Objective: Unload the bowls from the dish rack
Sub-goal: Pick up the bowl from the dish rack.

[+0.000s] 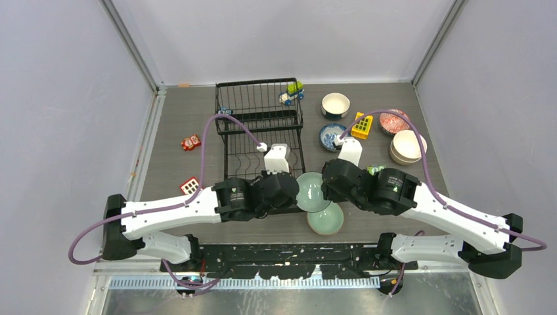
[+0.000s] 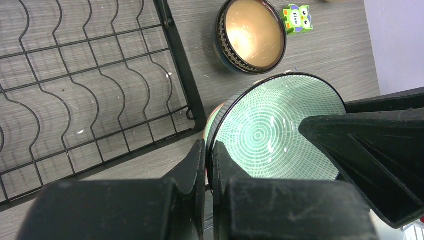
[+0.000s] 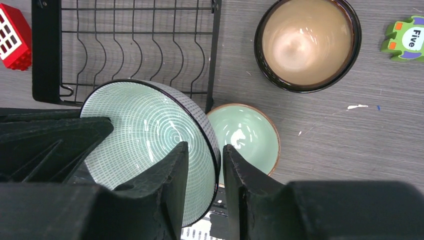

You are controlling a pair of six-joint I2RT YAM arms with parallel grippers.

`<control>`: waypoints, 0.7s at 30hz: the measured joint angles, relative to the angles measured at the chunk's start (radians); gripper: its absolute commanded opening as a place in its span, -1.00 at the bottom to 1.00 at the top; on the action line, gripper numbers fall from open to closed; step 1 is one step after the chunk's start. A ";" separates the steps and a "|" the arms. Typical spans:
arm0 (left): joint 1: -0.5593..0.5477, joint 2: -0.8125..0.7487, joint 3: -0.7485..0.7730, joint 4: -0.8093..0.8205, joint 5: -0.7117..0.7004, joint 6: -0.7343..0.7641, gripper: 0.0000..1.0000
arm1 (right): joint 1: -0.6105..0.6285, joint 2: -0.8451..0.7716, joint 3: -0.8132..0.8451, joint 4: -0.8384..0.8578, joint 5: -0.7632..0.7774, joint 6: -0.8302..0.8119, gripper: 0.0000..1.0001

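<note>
Left end effector (image 2: 209, 150) pinches green patterned bowl (image 2: 265, 132) rim beside dish rack (image 2: 182, 70) edge; right end effector (image 3: 204, 152) straddles rim, spread

Grey table (image 1: 177, 125) carries the black dish rack (image 1: 259, 125), and a pale green bowl (image 1: 325, 220) sits at the front. Far right: white bowl (image 1: 335, 104), blue-and-white bowl (image 1: 330, 136), red-patterned bowl (image 1: 393, 121), cream bowls (image 1: 407, 146), yellow block (image 1: 362, 125). On the left, one red block (image 1: 191, 142) and a second red block (image 1: 190, 186).

Left hand (image 1: 295, 192), right hand (image 1: 327, 188) flanking green bowl (image 1: 312, 191), dish rack (image 1: 259, 111) behind
</note>
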 measured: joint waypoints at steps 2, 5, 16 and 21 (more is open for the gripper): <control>0.000 0.000 0.000 -0.003 0.001 -0.001 -0.99 | 0.000 0.000 0.000 0.006 0.000 -0.001 -0.22; 0.000 0.000 0.000 -0.013 0.002 -0.004 -0.99 | 0.000 0.002 0.000 0.008 0.002 -0.002 -0.21; 0.000 0.024 0.000 -0.046 0.000 -0.032 -0.99 | 0.000 0.018 -0.005 0.007 0.018 -0.013 -0.47; 0.000 0.026 0.000 -0.050 0.001 -0.045 -0.99 | 0.000 0.018 -0.013 0.007 0.019 -0.021 -0.57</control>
